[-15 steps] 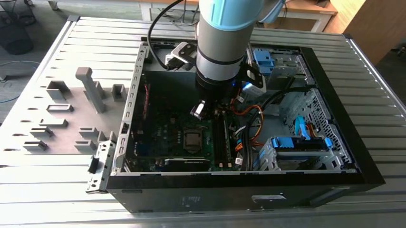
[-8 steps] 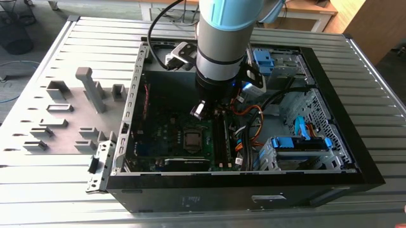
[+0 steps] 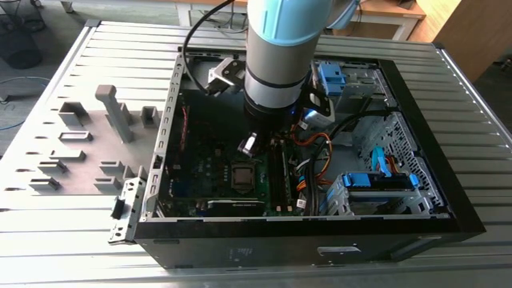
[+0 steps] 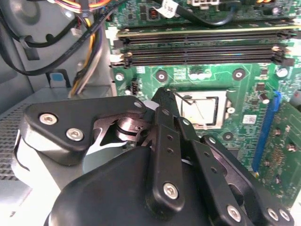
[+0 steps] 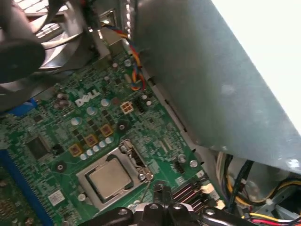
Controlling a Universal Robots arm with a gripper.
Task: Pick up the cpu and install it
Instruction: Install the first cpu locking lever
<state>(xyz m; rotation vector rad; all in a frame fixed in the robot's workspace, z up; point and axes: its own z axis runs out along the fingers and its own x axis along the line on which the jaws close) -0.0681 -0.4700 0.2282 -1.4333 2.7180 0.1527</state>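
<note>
Nearest the exterior camera, the black computer case [image 3: 304,249] lies open on the ribbed worktop [image 3: 48,234], with grey fixture blocks [image 3: 112,114] at the exterior view's left. Further right, the arm reaches into the case, its gripper [image 3: 248,146] hovering over the green motherboard [image 3: 208,165]. Just near of it sits the cpu [image 3: 241,174], a flat square chip with a silvery-grey top, seated in its socket; the first wrist view shows that metal face [image 5: 110,179] clearly, framed by the socket bracket [image 5: 136,160]. From the second wrist view the black fingers [image 4: 167,136] appear together, holding nothing, and memory slots [image 4: 202,47] run beyond the socket.
</note>
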